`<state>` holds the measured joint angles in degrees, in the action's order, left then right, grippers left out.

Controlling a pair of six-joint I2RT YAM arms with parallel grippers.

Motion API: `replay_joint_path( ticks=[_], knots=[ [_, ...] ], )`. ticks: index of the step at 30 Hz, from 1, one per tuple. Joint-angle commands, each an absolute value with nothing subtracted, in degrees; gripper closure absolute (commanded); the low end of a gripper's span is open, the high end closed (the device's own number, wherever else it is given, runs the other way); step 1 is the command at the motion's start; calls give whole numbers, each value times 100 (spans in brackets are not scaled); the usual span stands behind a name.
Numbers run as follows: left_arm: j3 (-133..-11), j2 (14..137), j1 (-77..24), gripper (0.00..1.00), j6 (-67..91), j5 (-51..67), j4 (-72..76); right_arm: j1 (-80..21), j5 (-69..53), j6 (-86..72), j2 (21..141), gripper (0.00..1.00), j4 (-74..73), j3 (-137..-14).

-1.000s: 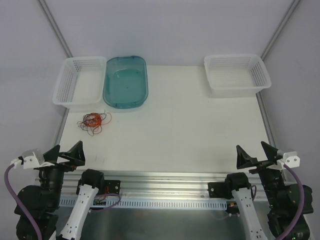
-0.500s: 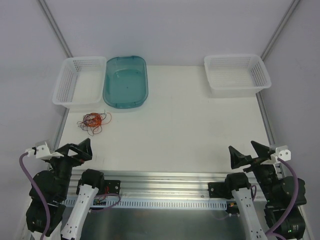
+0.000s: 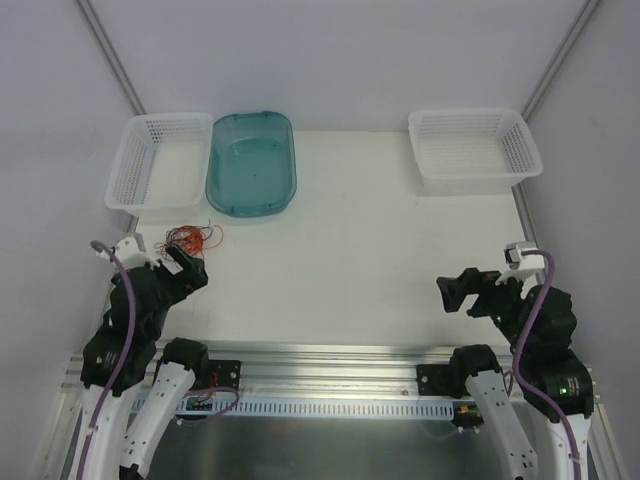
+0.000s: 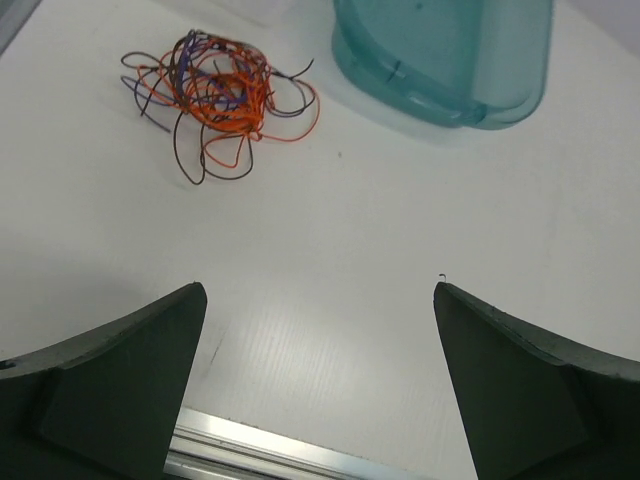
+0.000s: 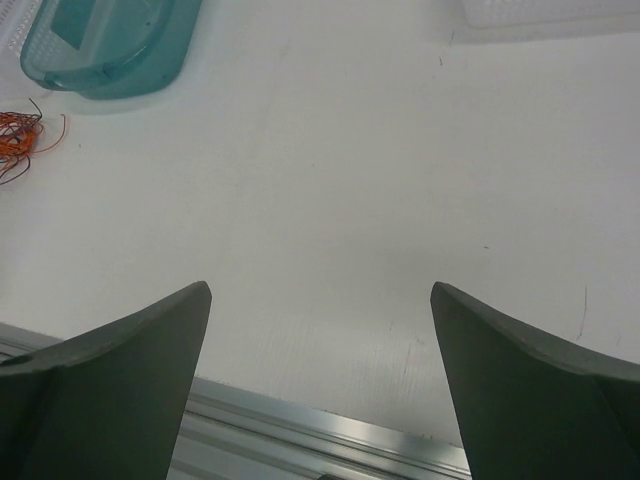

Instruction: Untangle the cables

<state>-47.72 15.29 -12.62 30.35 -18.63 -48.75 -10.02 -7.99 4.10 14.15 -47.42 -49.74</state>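
The cables point(image 3: 187, 240) lie as one tangled bundle of thin orange-red, black and purple strands on the white table point(image 3: 360, 250), at the left. In the left wrist view the cables point(image 4: 215, 95) sit ahead and to the left. The right wrist view catches the cables point(image 5: 15, 140) at its left edge. My left gripper point(image 3: 170, 262) hovers just short of the bundle, open, and nothing lies between the tips of the left gripper point(image 4: 318, 290). My right gripper point(image 3: 472, 290) is over the table's near right side. The right gripper point(image 5: 320, 289) is open and holds nothing.
A teal translucent tub point(image 3: 250, 160) stands behind the bundle, with a white mesh basket point(image 3: 160, 165) on its left. A second white basket point(image 3: 475, 150) is at the back right. An aluminium rail point(image 3: 330, 355) runs along the near table edge.
Both arms have swung down from beside the rail and reached forward over the table. The left gripper has come close to the bundle. Both stayed open, and the cables have not moved.
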Motion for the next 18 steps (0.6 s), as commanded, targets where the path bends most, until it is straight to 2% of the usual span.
replay_joint_path(
  ticks=[1, 8, 18],
  knots=[
    [-4422, 2284, -1204, 1, 3654, -2240, -4389, -1028, -940, 97, 1634, 3, -4641, -4905],
    [-3596, 3277, -1020, 1, 4306, -2926, -2877, -1028, -1257, 53, 1582, 3, -4447, -4720],
    [-3050, 5253, 237, 4, 5738, -2935, -1013, -1028, -1529, 97, 1354, 3, -4298, -4518]
  ],
)
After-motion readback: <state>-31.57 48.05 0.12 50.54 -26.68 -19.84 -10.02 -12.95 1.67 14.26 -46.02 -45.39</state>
